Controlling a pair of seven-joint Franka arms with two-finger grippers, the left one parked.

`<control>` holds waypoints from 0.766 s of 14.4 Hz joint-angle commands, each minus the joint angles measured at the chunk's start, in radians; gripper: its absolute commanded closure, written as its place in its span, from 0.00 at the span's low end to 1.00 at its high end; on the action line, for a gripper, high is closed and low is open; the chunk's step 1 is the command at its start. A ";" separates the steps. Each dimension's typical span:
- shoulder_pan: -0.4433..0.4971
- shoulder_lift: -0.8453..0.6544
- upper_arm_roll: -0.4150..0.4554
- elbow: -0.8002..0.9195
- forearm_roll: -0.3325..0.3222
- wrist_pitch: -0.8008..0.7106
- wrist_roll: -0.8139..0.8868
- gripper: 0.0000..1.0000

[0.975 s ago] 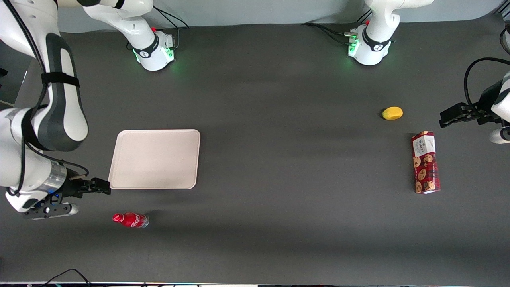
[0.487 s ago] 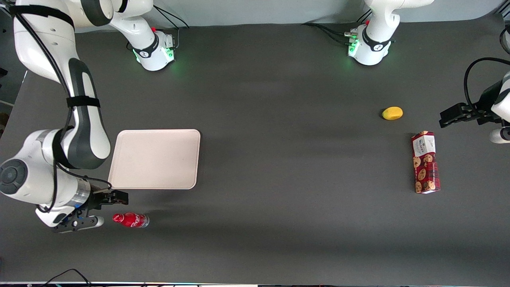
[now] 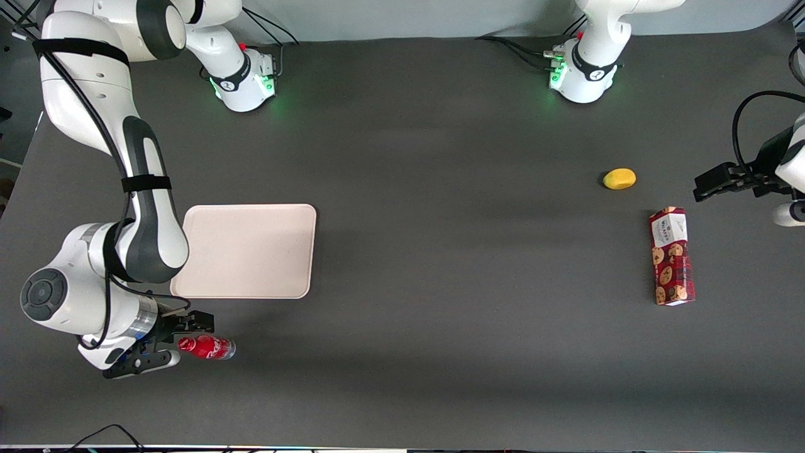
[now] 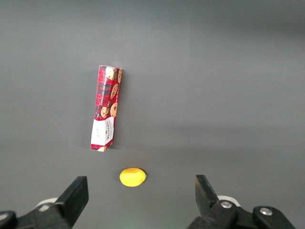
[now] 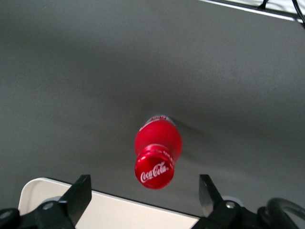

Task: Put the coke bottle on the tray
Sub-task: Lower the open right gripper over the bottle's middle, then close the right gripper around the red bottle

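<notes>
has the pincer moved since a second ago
Yes. In the front view the pincer has travelled along the table toward the coke bottle, which has not moved, and now sits at its cap, fingers open. The tray is unchanged.

The working arm is built of glossy white shells with dark grey joint bands; black cables are strapped along it. The tool is black; green lights are shown at the base.
</notes>
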 commanded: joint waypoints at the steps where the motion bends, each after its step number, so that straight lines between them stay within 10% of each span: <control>1: -0.004 0.047 -0.009 0.070 0.031 -0.006 -0.047 0.00; 11: -0.006 0.088 -0.010 0.105 0.034 -0.004 -0.046 0.00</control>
